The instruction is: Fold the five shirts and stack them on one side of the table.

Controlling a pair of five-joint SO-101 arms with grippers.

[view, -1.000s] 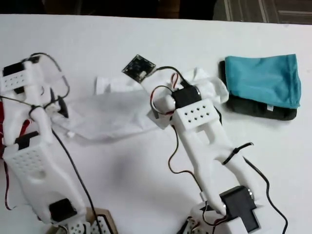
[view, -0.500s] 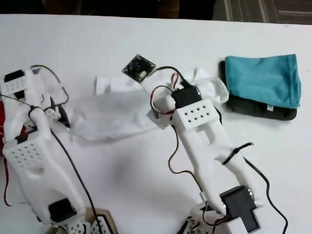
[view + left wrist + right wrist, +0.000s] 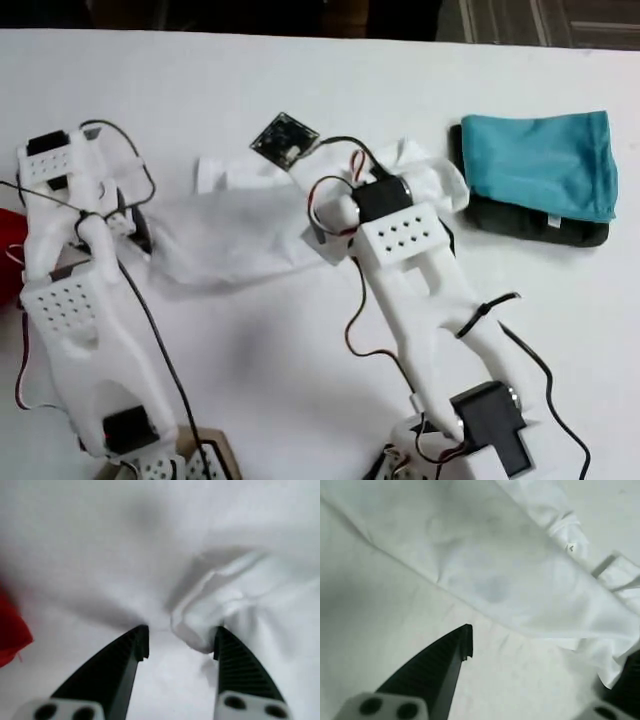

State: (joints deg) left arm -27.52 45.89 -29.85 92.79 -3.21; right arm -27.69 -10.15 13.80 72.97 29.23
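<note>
Left wrist view puts my left tool partly open with nothing pinched. Its two dark jaws stand on either side of a rumpled edge of the white shirt, which just touches one of them. A red cloth, probably another shirt, lies off to the side.

My right tool is spread wide and grips nothing. It hovers low over the same shirt's body.

From the high view, the left tool has swung over the last second. It dipped toward the lower left, then came back up and right to the shirt's left end. More of the red cloth has come into sight at the left edge. The right tool has not budged at centre frame, and the white shirt lies as it did, spread across the middle of the desk.

I judge the left side is now lined up to close on that edge and begin a fold.

Farther off at upper right, a folded teal shirt rests on a folded dark shirt. That makes two stacked, with this one still unfolded.
</note>
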